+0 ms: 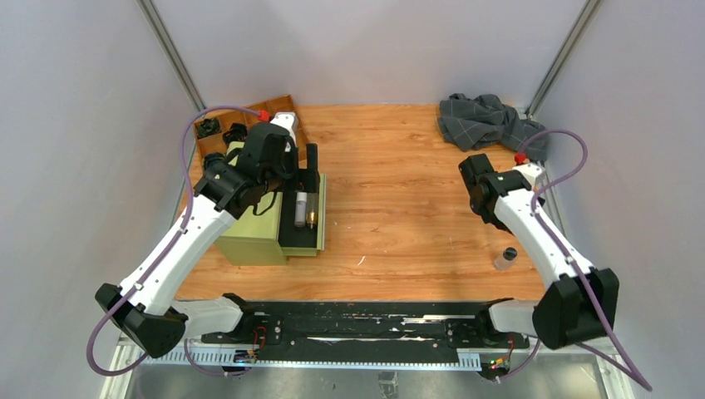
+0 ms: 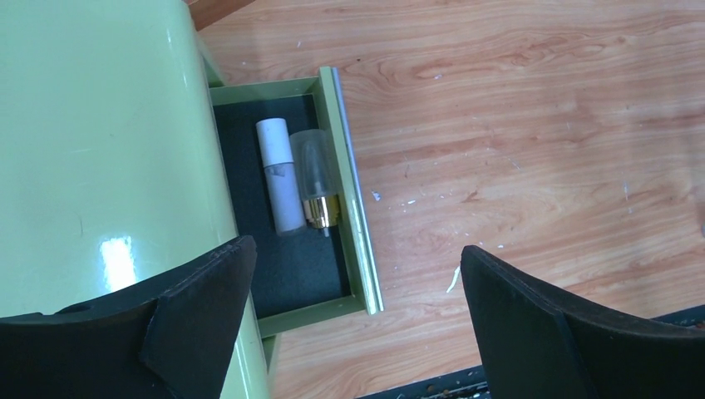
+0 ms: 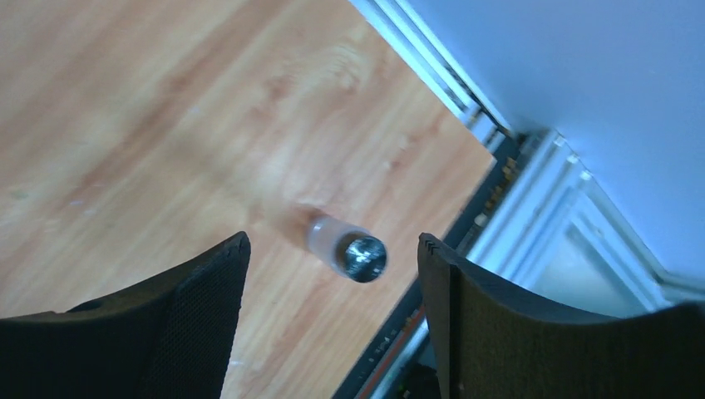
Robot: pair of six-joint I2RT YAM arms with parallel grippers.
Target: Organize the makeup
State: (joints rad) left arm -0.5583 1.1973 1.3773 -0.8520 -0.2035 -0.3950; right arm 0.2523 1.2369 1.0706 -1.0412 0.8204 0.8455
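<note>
Makeup partly sorted, read left to right. At far left a brown tray (image 1: 281, 105) holds dark items too small to name. Next to it, the green box (image 1: 249, 237) has its drawer (image 2: 359, 216) pulled open. A white tube (image 2: 278, 179) and a clear bottle (image 2: 316, 166) with a gold collar lie side by side on the drawer's dark liner. The left gripper (image 2: 356, 253) hangs above the drawer, jaws spread wide and empty. Near the right edge of the wooden table (image 1: 399, 183), the black-capped bottle (image 1: 505, 258) stands upright, well apart from the box. The right gripper (image 3: 332, 243) looks down on it, jaws parted, touching nothing. The probable step is lifting this bottle. For a clean pick, centre the jaws on the body below the cap, descend straight and close gently, since an off-centre finger would likely topple it. A grey cloth (image 1: 486, 120) lies at back right.
</note>
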